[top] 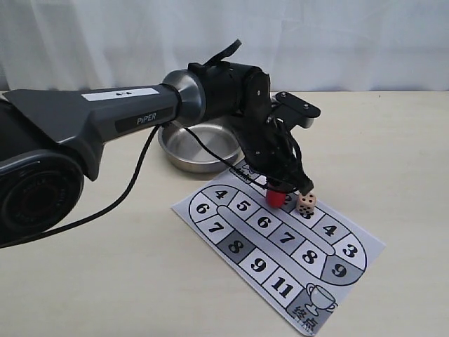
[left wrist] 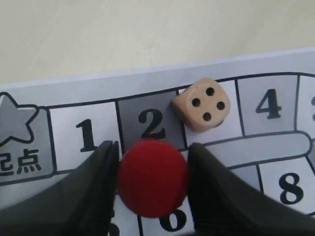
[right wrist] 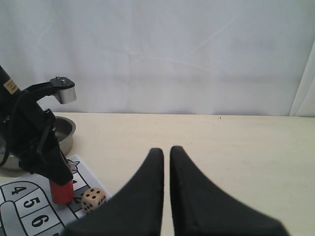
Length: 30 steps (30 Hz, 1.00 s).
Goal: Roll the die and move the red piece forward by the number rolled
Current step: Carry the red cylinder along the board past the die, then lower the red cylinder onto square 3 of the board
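While the left hand point(left wrist: 152, 147) grips one red piece point(left wrist: 153, 179) beside one die point(left wrist: 202, 104), the right hand point(right wrist: 166, 150) is closed.

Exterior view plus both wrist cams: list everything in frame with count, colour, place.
die: 1, cream with dark pips, on the board between squares 2 and 4, four up
red piece: 1, red, beside the die
board: 1, white and grey paper, on the table
bowl: 1, silver, behind the board
table: 1, pale
curtain: 1, white, background
left gripper: 1, black, shut on the red piece
right gripper: 1, black, shut, empty
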{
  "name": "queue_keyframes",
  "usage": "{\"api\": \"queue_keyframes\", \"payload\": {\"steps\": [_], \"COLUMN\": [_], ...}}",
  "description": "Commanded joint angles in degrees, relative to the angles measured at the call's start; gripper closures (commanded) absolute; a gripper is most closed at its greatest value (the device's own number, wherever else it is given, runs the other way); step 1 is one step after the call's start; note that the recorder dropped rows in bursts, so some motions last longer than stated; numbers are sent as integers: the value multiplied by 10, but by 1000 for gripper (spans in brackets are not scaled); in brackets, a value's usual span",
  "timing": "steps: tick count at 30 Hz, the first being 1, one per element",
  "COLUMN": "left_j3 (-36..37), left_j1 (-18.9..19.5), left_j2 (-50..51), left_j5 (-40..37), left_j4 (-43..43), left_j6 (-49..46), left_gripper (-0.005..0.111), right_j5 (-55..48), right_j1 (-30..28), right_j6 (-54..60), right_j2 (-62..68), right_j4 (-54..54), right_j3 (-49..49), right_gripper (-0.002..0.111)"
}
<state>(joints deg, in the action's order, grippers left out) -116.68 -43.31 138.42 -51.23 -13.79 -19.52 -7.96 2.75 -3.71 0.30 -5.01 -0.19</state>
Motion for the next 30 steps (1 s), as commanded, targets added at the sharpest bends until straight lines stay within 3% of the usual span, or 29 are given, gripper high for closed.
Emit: {"api": "queue_keyframes", "payload": {"steps": [1,12,30], "left_j3": [-1,-1,-1], "left_j1": [-8,-40,-40], "left_j2": [-7,-7,16], "left_j5": [-6,1,29], "left_j4": [-5,-4,-26], "left_j6": [-2,-2,-2], "left_gripper": [107,107,107], "right_j5": [2,2,2], "right_j1": [-2,-2,-2], "right_j6": [0,0,0], "right_j2": [-3,-3,-3], "right_j4": [0,0,0], "right_j3": [2,2,2], "right_gripper": [104,104,104]}}
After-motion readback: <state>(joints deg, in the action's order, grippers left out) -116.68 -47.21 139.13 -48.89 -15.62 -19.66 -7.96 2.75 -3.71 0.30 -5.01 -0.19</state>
